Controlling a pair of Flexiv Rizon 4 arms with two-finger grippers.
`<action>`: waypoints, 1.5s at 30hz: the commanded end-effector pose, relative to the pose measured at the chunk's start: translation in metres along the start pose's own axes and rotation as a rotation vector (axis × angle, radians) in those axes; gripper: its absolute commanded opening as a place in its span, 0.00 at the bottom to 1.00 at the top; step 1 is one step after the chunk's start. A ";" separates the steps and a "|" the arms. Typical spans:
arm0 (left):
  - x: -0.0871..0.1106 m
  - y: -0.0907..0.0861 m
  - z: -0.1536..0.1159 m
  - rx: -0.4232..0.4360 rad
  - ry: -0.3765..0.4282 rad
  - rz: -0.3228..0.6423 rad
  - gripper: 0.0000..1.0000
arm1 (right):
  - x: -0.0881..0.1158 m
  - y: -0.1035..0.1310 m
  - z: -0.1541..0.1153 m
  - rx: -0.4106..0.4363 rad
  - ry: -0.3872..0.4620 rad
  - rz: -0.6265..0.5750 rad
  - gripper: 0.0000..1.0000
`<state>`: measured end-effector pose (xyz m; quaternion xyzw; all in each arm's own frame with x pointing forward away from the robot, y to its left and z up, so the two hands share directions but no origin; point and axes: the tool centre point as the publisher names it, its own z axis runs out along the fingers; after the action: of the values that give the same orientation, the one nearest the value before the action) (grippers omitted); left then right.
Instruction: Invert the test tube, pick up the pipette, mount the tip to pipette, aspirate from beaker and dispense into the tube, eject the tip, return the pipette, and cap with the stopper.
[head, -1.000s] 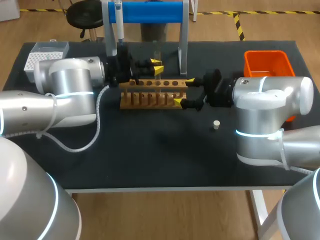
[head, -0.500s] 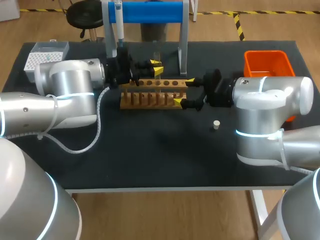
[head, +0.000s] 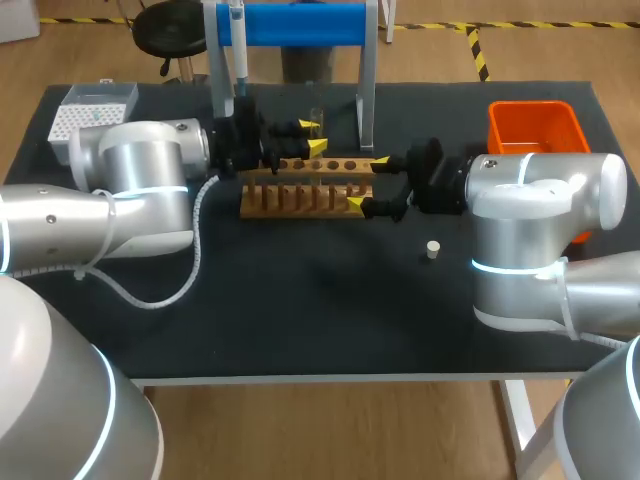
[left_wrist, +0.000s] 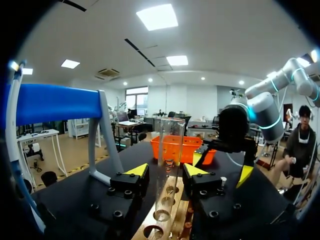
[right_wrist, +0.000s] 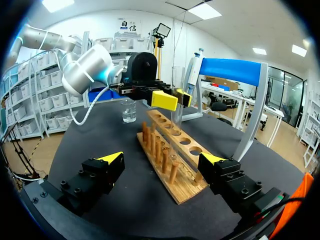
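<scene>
Tube (left_wrist: 170, 150) upright in the rack (head: 300, 190), left fingers loose around it.
Nearest, our right gripper (right_wrist: 162, 162) hangs released, its fingers wide on either side of the rack's end, grasping nothing. Beyond, our left gripper (left_wrist: 166, 172) sits slack around the tube, one finger just clear. We should back straight off, since a sideways brush could tip it. The tube is clear glass, mouth up, seemingly empty.

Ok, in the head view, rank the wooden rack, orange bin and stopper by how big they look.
Largest: wooden rack.
Next: orange bin, though the right arm hides part of it.
Smallest by far: stopper.
</scene>
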<state>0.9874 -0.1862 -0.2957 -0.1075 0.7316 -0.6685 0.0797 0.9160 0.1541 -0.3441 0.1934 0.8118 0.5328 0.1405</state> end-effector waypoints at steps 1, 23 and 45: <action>0.000 -0.002 0.000 -0.002 0.001 0.003 1.00 | 0.000 -0.001 0.000 -0.003 -0.002 0.000 1.00; 0.018 -0.032 -0.099 -0.146 -0.130 -0.003 1.00 | 0.000 -0.001 0.000 -0.003 -0.002 0.000 1.00; 0.071 -0.037 -0.280 -0.239 -0.545 -0.071 1.00 | 0.000 -0.001 0.000 -0.003 -0.002 0.000 1.00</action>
<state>0.8913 0.0193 -0.2540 -0.2840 0.7790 -0.5308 0.1753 0.9159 0.1542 -0.3441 0.1934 0.8118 0.5328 0.1405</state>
